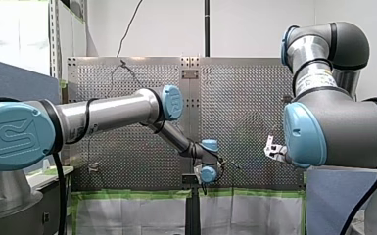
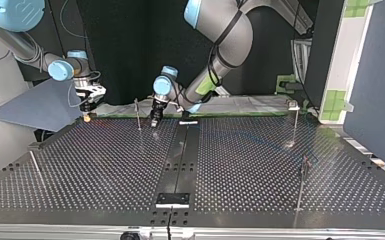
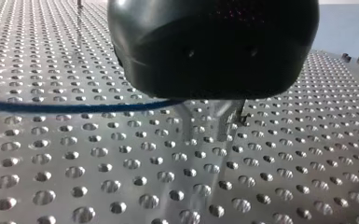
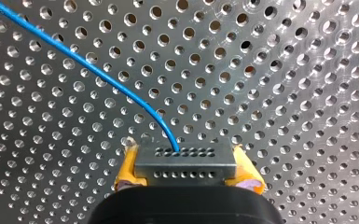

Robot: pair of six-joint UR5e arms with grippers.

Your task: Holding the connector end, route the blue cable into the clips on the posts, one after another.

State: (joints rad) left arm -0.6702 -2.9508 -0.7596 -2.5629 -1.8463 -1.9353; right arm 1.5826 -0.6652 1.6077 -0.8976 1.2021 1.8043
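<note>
My right gripper point(image 4: 186, 171) has its yellow pads shut on the grey connector block point(image 4: 186, 161). The blue cable point(image 4: 98, 74) leaves the block and curves away over the perforated plate. In the left wrist view the blue cable point(image 3: 74, 107) runs level across the plate and disappears under the black body of my left gripper point(image 3: 206, 137). Its metal fingers stand apart, with only the plate showing between the tips. In the top view my left gripper point(image 2: 155, 119) is down at the table's far edge beside a thin post point(image 2: 137, 114). My right gripper point(image 2: 87, 105) hovers further left.
More thin posts stand at the top view's right point(image 2: 296, 125), front right point(image 2: 302, 185) and front left point(image 2: 35, 167). A black rail point(image 2: 180, 155) runs down the table's middle. A grey-blue panel point(image 2: 35, 107) lies behind my right gripper.
</note>
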